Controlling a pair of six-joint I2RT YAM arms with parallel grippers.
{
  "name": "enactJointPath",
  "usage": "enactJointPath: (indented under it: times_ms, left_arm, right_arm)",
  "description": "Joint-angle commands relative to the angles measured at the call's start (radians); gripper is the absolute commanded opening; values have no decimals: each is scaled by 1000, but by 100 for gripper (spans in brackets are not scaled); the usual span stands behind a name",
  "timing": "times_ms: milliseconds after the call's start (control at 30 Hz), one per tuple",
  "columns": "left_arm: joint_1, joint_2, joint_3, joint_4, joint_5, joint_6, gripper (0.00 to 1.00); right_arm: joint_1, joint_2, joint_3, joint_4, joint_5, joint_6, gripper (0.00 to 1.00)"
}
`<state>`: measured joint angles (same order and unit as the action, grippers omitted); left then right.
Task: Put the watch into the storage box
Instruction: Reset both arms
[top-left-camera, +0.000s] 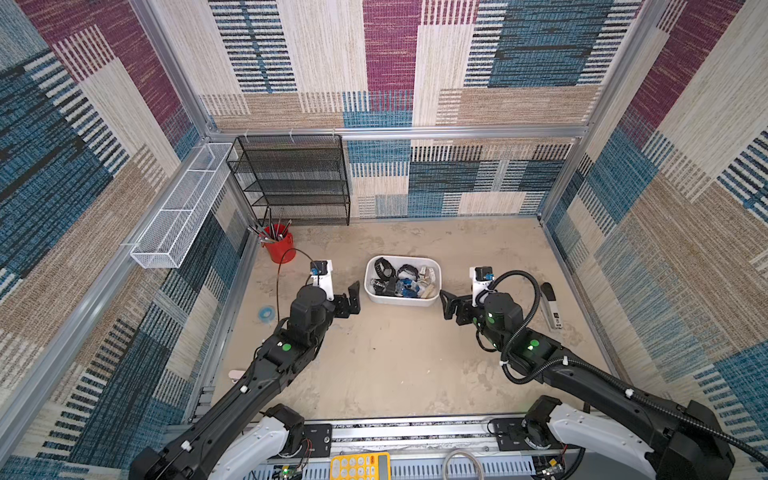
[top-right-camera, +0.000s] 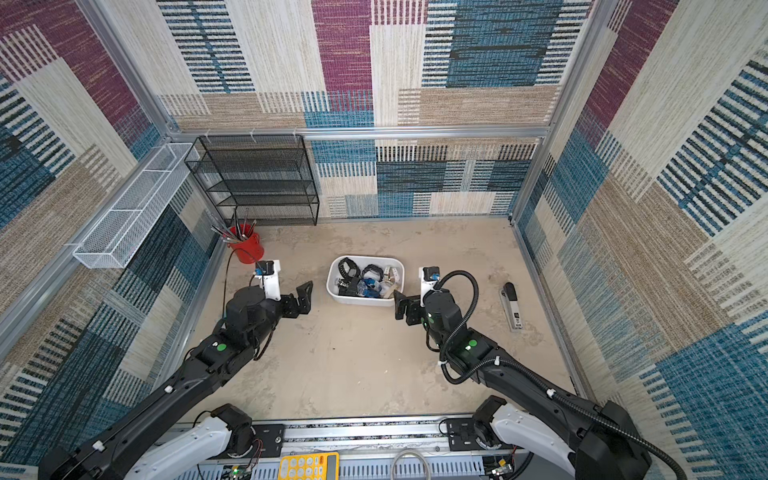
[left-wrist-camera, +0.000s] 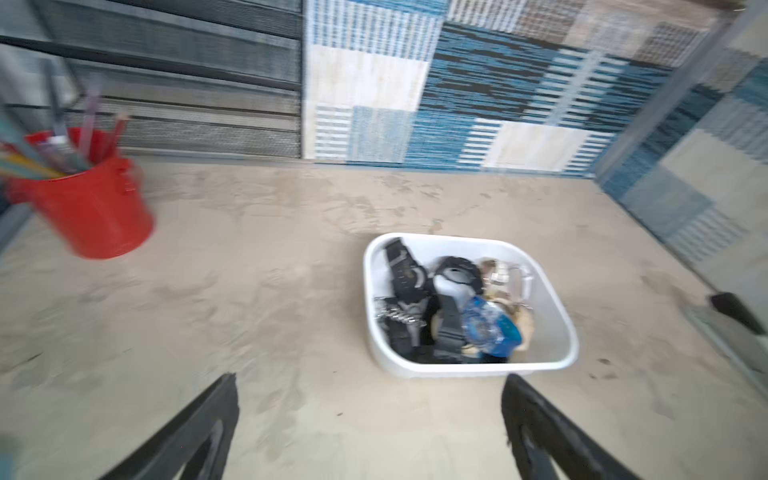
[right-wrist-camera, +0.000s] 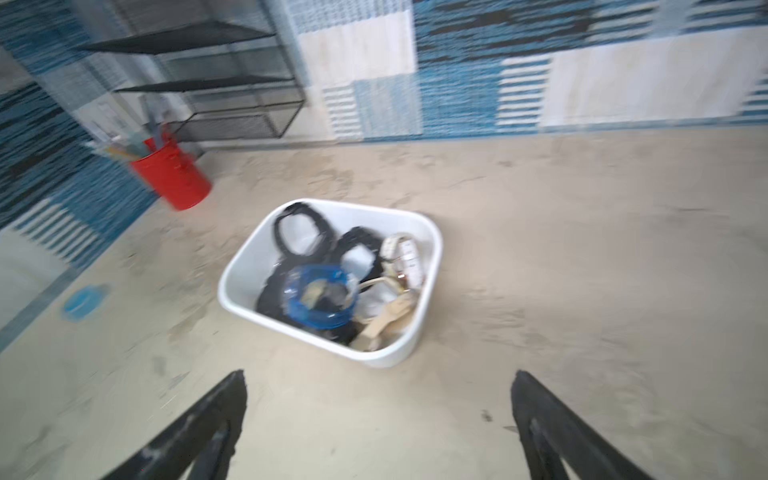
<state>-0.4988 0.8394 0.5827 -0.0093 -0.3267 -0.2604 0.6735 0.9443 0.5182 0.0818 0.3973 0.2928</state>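
The watches (top-left-camera: 401, 282) lie heaped in the box (top-left-camera: 401, 302), which sits mid-tabletop: black straps toward its 9 o'clock side, a blue one (left-wrist-camera: 492, 328) in the middle, pale ones toward 3 o'clock. No loose watch shows on the tabletop (top-left-camera: 395, 365), so the job looks done or nearly so. The left fingers (top-left-camera: 354, 293) stand wide apart and empty at 9 o'clock of the box, near it. The right fingers (top-left-camera: 446, 305) are likewise spread and empty at 4 o'clock, high beside its corner; the wrist views show bare tabletop between both pairs and the box. Farther out, a red cup (top-left-camera: 280, 247) of tools stands between 9 and 10 o'clock, a small blue ring (top-left-camera: 266, 313), too blurred to name, lies toward 9 o'clock past the left arm, and a stapler (top-left-camera: 550, 305) lies at 3 o'clock. The main risk is the right fingers: they are well above the box now, but lowered by the corner they could clip the rim and shove or tip the light box. The heap is loose, with a pale strap near the wall, so a knock could spill a watch.
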Motion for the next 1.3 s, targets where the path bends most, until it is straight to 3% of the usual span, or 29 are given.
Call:
enactJointPath:
  times_ms: [0, 133, 267, 400, 500, 667, 767, 933, 1000, 1033, 1067, 1100, 1167, 1200, 1267]
  left_arm:
    - [0, -95, -87, 0, -276, 102, 100]
    - [3, -185, -224, 147, -428, 172, 100]
    - [33, -104, -325, 372, -487, 260, 100]
    - [124, 103, -346, 567, -380, 287, 100]
    - [211, 259, -335, 694, -282, 268, 100]
    - [325, 441, -286, 808, -100, 255, 99]
    - [384, 494, -213, 726, -21, 267, 99]
    - [507, 643, -238, 938, 113, 213, 98]
    - [514, 671, -197, 859, 138, 203, 98]
    - [514, 705, -198, 920, 152, 224, 98]
    - [515, 699, -182, 865, 161, 223, 98]
    - [515, 676, -167, 798, 166, 213, 98]
    - [514, 700, -183, 883, 164, 223, 99]
    - [516, 703, -184, 880, 163, 222, 99]
    - [516, 684, -166, 816, 165, 217, 99]
  right_arm:
    - [-15, -34, -89, 212, 308, -102, 100]
    - [-69, 14, -167, 426, 337, -244, 100]
    - [-141, 115, -226, 659, 347, -308, 100]
    - [-234, 243, -281, 897, 341, -358, 100]
    - [-312, 346, -384, 1176, 294, -380, 100]
    - [-388, 501, -408, 1408, 186, -479, 99]
    - [-468, 574, -391, 1425, 76, -431, 100]
    - [-575, 523, -379, 1293, -140, -339, 100]
    - [-605, 555, -376, 1299, -198, -321, 100]
    - [-608, 621, -379, 1393, -203, -336, 100]
    - [-607, 631, -366, 1376, -207, -342, 99]
    - [-611, 573, -341, 1234, -215, -318, 100]
    - [-615, 624, -357, 1357, -199, -328, 99]
    - [-616, 586, -334, 1243, -195, -309, 99]
    - [-623, 613, -342, 1309, -198, -316, 100]
